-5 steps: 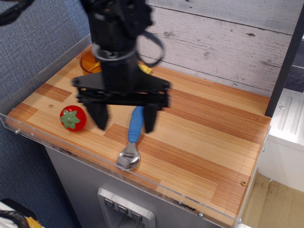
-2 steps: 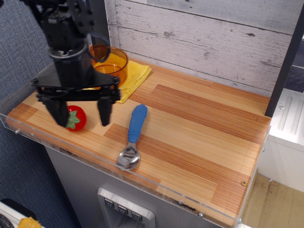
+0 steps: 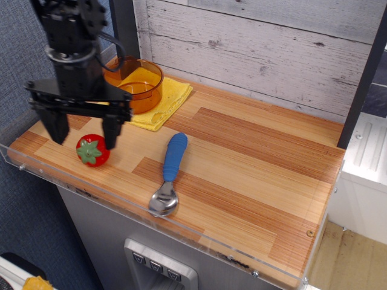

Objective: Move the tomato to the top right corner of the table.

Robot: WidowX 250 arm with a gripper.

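The tomato (image 3: 93, 150), small, glossy red with a green leafy cap, sits on the wooden table (image 3: 254, 163) near its front left corner. My black gripper (image 3: 84, 134) hangs open just above and slightly behind the tomato. Its two fingers (image 3: 110, 134) point down, one to the tomato's left and one to its upper right. Nothing is held between them.
A spoon (image 3: 169, 174) with a blue handle and metal bowl lies right of the tomato near the front edge. An orange bowl (image 3: 136, 81) stands on a yellow cloth (image 3: 166, 99) at the back left. A clear acrylic rim (image 3: 121, 199) edges the table.
My gripper has swung left from over the spoon handle to above the tomato and stays open. The tomato and spoon have not moved.
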